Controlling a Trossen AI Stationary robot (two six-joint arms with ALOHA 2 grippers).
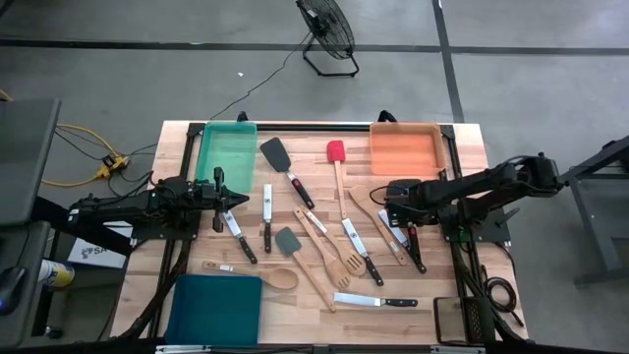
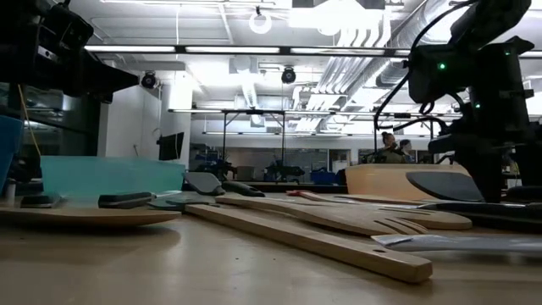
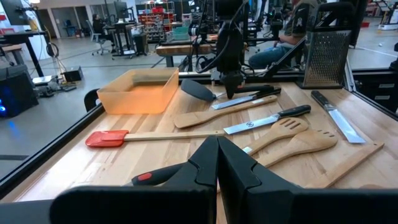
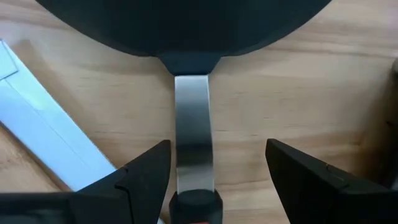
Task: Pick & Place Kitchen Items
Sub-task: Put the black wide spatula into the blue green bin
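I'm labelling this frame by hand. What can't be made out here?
- Right gripper in the right wrist view: fingers open astride a spatula; contact can't be judged, and the frame edge crops its dark head.
- Left gripper in the left wrist view: fingers shut, hiding the table beneath.
- Low view: far utensils overlap into a blur.

Many kitchen items lie flat across the desk: a red spatula (image 1: 336, 151) at 12 o'clock, a wooden spoon (image 1: 257, 274) at 7 o'clock, a knife (image 1: 376, 301) at 5 o'clock.
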